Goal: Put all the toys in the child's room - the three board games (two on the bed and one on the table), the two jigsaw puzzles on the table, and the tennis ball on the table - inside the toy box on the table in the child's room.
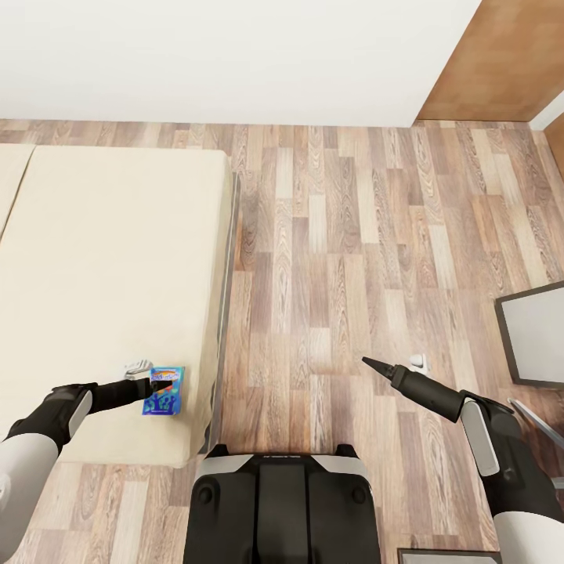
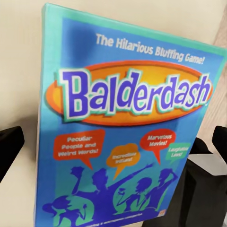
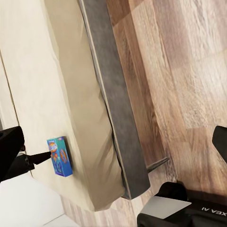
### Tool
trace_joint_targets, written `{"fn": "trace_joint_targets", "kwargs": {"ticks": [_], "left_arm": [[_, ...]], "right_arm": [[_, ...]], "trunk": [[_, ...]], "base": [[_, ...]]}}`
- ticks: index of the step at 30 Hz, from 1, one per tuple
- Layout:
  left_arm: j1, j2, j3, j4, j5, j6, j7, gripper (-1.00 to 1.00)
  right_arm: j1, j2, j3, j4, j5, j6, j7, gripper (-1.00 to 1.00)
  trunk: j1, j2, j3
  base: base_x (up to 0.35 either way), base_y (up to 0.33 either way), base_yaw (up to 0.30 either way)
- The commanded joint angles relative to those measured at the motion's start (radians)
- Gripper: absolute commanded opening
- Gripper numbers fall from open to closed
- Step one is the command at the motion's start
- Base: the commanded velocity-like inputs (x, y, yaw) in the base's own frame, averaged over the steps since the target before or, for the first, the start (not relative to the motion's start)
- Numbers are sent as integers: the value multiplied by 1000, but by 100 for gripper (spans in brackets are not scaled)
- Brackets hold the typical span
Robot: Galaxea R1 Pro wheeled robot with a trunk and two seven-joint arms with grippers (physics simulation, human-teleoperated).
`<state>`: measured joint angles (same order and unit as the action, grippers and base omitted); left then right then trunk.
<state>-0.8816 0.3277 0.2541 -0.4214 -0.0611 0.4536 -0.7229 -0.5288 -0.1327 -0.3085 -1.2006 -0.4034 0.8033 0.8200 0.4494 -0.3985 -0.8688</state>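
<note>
I stand at the side of the bed (image 1: 102, 258), and my left gripper (image 1: 150, 385) reaches over the mattress to the blue game (image 1: 164, 390), a box lettered "Balderdash" that lies flat near the bed's edge. In the left wrist view the game (image 2: 123, 127) sits between my two dark fingers (image 2: 10, 146), which stand apart on either side of it; the jaws look open around the box, and I cannot tell that either pad touches it yet, so I judge it not gripped. From the right wrist view the game (image 3: 60, 156) lies on the mattress with my left arm's tip at it. My right gripper (image 1: 374, 365) hangs over the plank floor (image 1: 352, 235), well apart from the bed, holding nothing; in the head view its tip looks drawn to a point, yet the right wrist view shows fingers (image 3: 9, 151) at both edges, so I cannot tell how wide those jaws are.

As to progress, I judge this game is only now being picked up. It must be closed on, lifted and carried to the toy box. How the other toys stand, these views do not say
</note>
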Motion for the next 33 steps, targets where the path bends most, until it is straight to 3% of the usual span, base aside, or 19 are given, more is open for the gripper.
{"fn": "trace_joint_targets", "kwargs": {"ticks": [1, 20, 33], "left_arm": [[0, -1, 8, -1, -6, 8, -6, 100], [0, 0, 8, 0, -4, 8, -10, 100], [6, 1, 7, 0, -3, 5, -68, 100]], "right_arm": [[0, 0, -1, 0, -2, 5, 2, 100], [0, 1, 0, 2, 0, 3, -1, 100], [0, 1, 0, 2, 0, 2, -2, 100]], "trunk": [[1, -2, -1], [1, -2, -1], [1, -2, -1]], "base": [[0, 0, 0], [0, 0, 0], [0, 0, 0]]}}
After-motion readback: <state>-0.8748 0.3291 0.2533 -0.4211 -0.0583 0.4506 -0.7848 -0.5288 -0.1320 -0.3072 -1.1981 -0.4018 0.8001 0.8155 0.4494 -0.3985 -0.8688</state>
